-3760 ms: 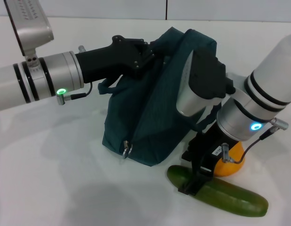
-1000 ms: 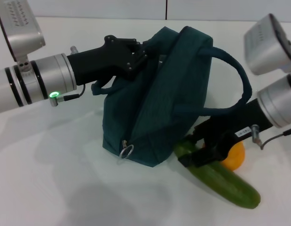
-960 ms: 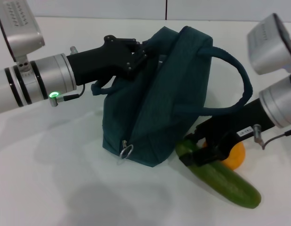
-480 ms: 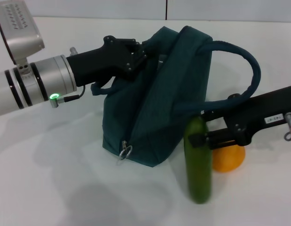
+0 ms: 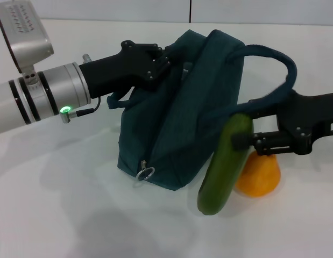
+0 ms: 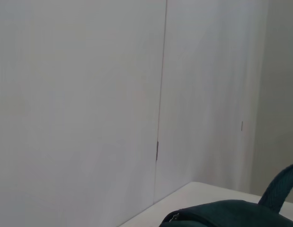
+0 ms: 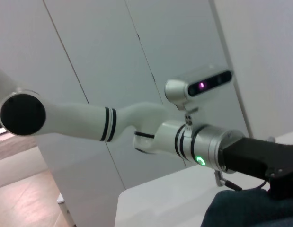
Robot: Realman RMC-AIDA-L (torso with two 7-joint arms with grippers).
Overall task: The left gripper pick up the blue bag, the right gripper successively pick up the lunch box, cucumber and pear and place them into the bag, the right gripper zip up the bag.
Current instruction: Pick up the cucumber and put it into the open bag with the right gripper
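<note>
Cucumber (image 5: 224, 164) hangs nearly upright, tilted, its upper end pinched in the right gripper (image 5: 242, 141), which reaches in level from the right side; its lower end is just off or barely at the tabletop, I cannot tell which. Close behind it sits the pear (image 5: 258, 175) on the table (image 5: 58, 204), and beside both stands the blue bag (image 5: 179, 113), slumped but held up at its top edge by the left gripper (image 5: 162, 62), whose fingers are clamped on the fabric there. One padded handle (image 5: 274, 72) arches over the right gripper's black body; the zipper's ring pull (image 5: 146, 173) dangles low on the bag's near corner. The tabletop is plain glossy white. Behind it run pale wall panels (image 6: 89, 94) split by a thin dark vertical seam (image 6: 161, 94).
</note>
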